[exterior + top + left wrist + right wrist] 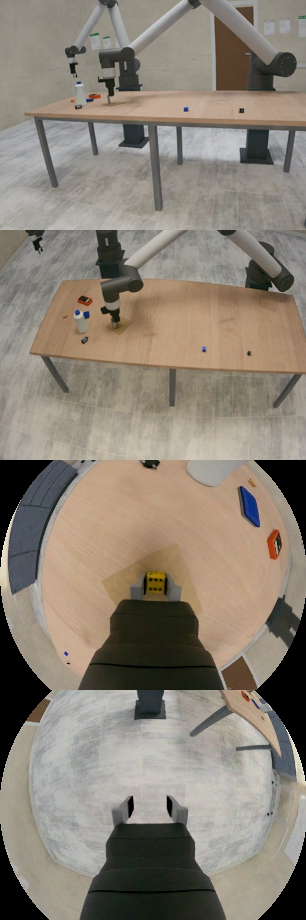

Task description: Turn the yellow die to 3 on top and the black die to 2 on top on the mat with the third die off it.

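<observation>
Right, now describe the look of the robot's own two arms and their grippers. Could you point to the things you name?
Both arms have smooth, pale grey tubes with dark grey, rounded joints and a whitish band near the wrist. The left gripper [114, 324] [109, 100] [155, 579] and right gripper [149, 802] have dark, stepped bodies and grey fingers with black pads.

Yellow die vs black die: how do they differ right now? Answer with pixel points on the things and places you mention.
The yellow die [156, 583] has dark pips; the black die [249, 353] [241, 110] [68, 663] has pale markings.
The yellow die is clamped in the left gripper [114, 324] [109, 100] [155, 579]; no gripper is at the black die.
The yellow die is at the mat [125, 325] [117, 103] [172, 557]; the black die is well off it.
Both are cubes.
</observation>
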You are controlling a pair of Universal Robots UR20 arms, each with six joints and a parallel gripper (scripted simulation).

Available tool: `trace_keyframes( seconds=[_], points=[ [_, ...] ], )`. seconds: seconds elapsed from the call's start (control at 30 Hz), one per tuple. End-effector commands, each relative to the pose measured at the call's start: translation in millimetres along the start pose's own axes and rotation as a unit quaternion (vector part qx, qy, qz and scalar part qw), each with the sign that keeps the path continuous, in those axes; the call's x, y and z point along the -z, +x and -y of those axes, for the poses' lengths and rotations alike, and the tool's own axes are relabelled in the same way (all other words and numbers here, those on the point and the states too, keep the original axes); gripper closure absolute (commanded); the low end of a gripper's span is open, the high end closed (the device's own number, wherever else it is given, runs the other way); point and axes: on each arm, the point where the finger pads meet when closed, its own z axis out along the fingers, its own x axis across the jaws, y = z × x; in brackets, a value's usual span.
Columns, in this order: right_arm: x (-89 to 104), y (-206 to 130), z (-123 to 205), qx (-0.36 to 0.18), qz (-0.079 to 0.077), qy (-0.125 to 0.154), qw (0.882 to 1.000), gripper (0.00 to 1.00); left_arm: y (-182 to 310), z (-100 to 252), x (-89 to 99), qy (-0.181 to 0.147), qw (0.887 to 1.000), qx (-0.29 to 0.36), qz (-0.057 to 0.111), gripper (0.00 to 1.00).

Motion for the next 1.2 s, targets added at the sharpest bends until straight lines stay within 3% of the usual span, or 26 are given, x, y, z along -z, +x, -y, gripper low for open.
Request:
trace_keyframes(
  seconds=[0.0,0.77,0.9,1.03,1.07,1.13,1.17],
  points=[
    [0.7,0.1,-0.6,0.0,0.0,-0.001,1.0,0.0,0.0,0.7,1.7,0.001,1.0,0.0,0.0,0.51],
    [0.7,0.1,-0.6,0.0,0.0,-0.001,1.0,0.0,0.0,0.7,1.7,0.001,1.0,0.0,0.0,0.51],
    [0.7,0.1,-0.6,0.0,0.0,-0.001,1.0,0.0,0.0,0.7,1.7,0.001,1.0,0.0,0.0,0.39],
    [0.7,0.1,-0.6,0.0,0.0,-0.001,1.0,0.0,0.0,0.7,1.7,0.001,1.0,0.0,0.0,0.39],
    [0.7,0.1,-0.6,0.0,0.0,-0.001,1.0,0.0,0.0,0.7,1.7,0.001,1.0,0.0,0.0,0.33],
    [0.7,0.1,-0.6,0.0,0.0,-0.001,1.0,0.0,0.0,0.7,1.7,0.001,1.0,0.0,0.0,0.33],
    [0.7,0.1,-0.6,0.0,0.0,-0.001,1.0,0.0,0.0,0.7,1.7,0.001,1.0,0.0,0.0,0.27]
  ],
)
